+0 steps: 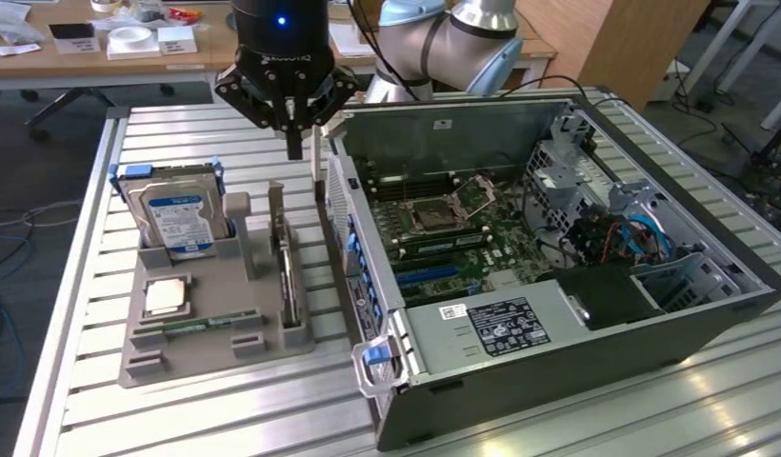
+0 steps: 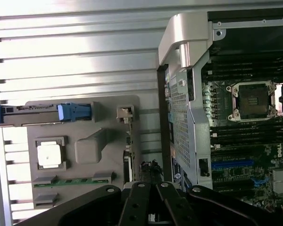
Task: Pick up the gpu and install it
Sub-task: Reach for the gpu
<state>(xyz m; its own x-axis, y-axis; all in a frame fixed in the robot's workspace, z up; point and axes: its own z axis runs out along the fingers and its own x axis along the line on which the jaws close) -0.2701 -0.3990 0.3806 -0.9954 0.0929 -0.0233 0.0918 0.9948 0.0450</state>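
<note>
Pincer (image 1: 292, 150) closed tight, gripping nothing, poised above the far end of gpu (image 1: 285, 271). Gpu stands on edge in grey holder (image 1: 193, 354) on bench (image 1: 238, 419), beside open computer case (image 1: 530, 386).

A lab — slatted metal bench (image 1: 174, 133), opened computer case (image 1: 556, 367) (motherboard (image 1: 454, 224) bare), desks (image 1: 29, 59) behind.

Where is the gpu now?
Exterior view's left: the thin dark gpu stands on edge in the grey holder, beside the open black computer case.

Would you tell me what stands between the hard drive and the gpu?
In the exterior view, a grey upright post of the holder stands between the hard drive and the gpu.
</note>
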